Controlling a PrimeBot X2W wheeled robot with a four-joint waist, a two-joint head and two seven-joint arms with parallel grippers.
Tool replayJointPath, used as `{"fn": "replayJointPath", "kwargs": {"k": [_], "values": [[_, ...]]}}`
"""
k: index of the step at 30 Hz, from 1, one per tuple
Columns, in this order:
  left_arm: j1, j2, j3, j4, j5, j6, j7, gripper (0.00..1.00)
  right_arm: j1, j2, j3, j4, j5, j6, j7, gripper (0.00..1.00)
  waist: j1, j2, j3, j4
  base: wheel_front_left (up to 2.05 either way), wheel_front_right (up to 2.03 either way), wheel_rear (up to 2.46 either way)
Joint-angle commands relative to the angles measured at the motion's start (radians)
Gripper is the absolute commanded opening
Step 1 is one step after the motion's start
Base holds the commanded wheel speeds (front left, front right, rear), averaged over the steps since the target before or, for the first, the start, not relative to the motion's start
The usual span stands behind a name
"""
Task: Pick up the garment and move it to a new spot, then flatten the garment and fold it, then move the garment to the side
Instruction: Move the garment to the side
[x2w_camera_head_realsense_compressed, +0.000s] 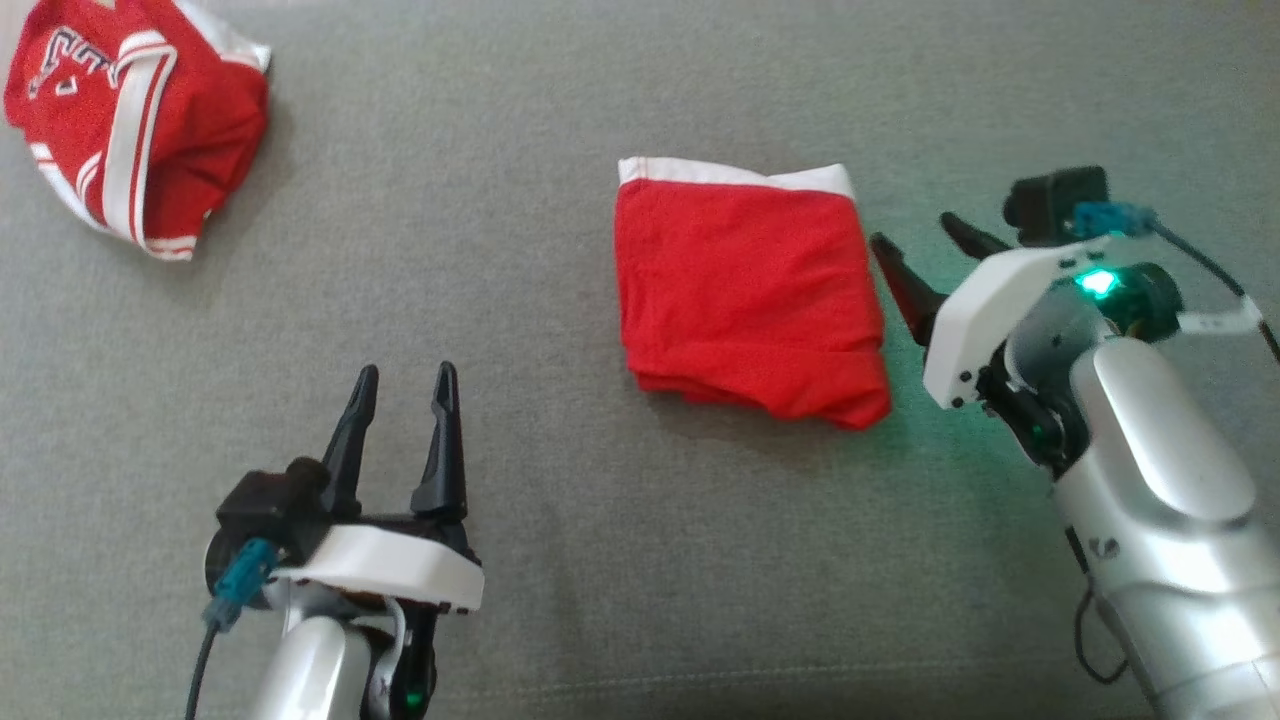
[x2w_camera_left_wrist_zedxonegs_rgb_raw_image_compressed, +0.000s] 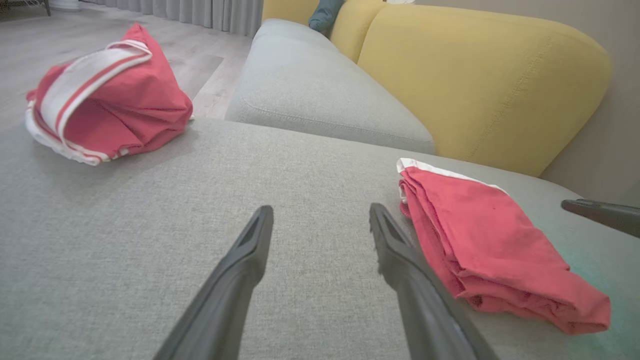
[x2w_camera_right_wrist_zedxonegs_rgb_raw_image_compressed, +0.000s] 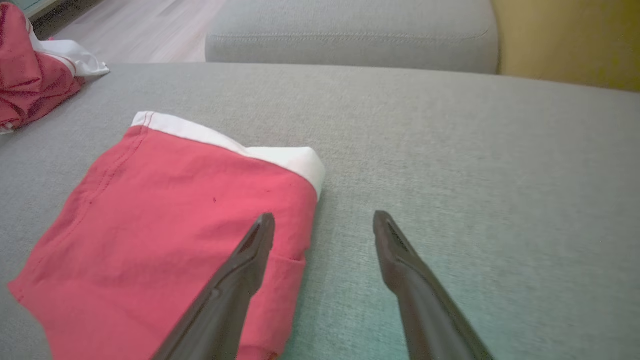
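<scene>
While the folded garment (x2w_camera_head_realsense_compressed: 745, 295) lies flat, right end effector (x2w_camera_head_realsense_compressed: 910, 228) beside it — parted, empty, left end effector (x2w_camera_head_realsense_compressed: 407, 369) likewise.

Red garment (x2w_camera_head_realsense_compressed: 745, 300), white-banded; red jersey (x2w_camera_head_realsense_compressed: 120, 130), white-striped, perhaps white-numbered.

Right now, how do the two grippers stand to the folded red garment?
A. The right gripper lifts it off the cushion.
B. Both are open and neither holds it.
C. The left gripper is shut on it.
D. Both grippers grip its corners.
B: the left gripper and the right gripper both have their fingers spread, and the folded red garment lies on the grey cushion, held by neither.
</scene>
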Motion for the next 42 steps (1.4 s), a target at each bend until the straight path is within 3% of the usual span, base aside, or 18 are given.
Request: {"fn": "replayJointPath", "kwargs": {"k": [1, 11, 12, 13, 16, 17, 25, 36, 42], "values": [[-0.037, -0.001, 0.03, -0.026, -0.003, -0.004, -0.012, 1.0, -0.037, -0.004, 0.023, -0.021, 0.019, 0.007, 0.01, 1.0, -0.0002, 0.0, 0.015, 0.013, 0.0, 0.0, 0.0], [-0.062, -0.001, 0.024, -0.023, -0.007, -0.003, -0.012, 1.0, -0.127, -0.015, 0.098, 0.134, 0.172, 0.007, 0.087, 1.0, -0.0002, 0.0, 0.053, 0.046, 0.0, 0.0, 0.0], [-0.063, -0.001, 0.023, -0.023, -0.007, -0.003, -0.012, 1.0, -0.131, -0.013, 0.105, 0.145, 0.189, 0.007, 0.093, 0.82, -0.0002, 0.0, 0.054, 0.049, 0.0, 0.0, 0.0], [-0.064, -0.001, 0.022, -0.023, -0.008, -0.002, -0.012, 1.0, -0.134, -0.01, 0.114, 0.154, 0.208, 0.007, 0.101, 0.49, -0.0002, 0.0, 0.055, 0.05, 0.0, 0.0, 0.0], [-0.065, -0.001, 0.022, -0.024, -0.007, -0.002, -0.012, 1.0, -0.142, -0.011, 0.138, 0.171, 0.251, 0.007, 0.113, 0.17, -0.0002, 0.0, 0.056, 0.053, 0.0, 0.0, 0.0], [-0.065, -0.001, 0.022, -0.026, -0.007, -0.001, -0.012, 1.0, -0.144, -0.013, 0.147, 0.175, 0.26, 0.007, 0.112, 0.0, -0.0002, 0.0, 0.056, 0.052, 0.0, 0.0, 0.0], [-0.066, -0.001, 0.029, -0.043, 0.019, -0.01, -0.012, 1.0, -0.183, -0.054, 0.196, 0.18, 0.289, 0.007, 0.038, 0.0, -0.0002, 0.0, 0.053, -0.011, 0.0, 0.0, 0.0], [-0.077, 0.0, 0.009, -0.065, 0.042, -0.024, -0.012, 1.0, -0.251, -0.175, 0.205, 0.144, 0.269, 0.007, 0.008, 0.0, -0.0002, 0.0, 0.094, -0.22, 0.0, 0.0, 0.0], [-0.115, 0.017, -0.007, -0.076, 0.064, -0.031, -0.003, 1.0, -0.297, -0.177, 0.165, 0.145, 0.241, 0.007, -0.024, 0.0, -0.0002, 0.0, 0.154, -0.336, 0.0, 0.0, 0.0]]}}
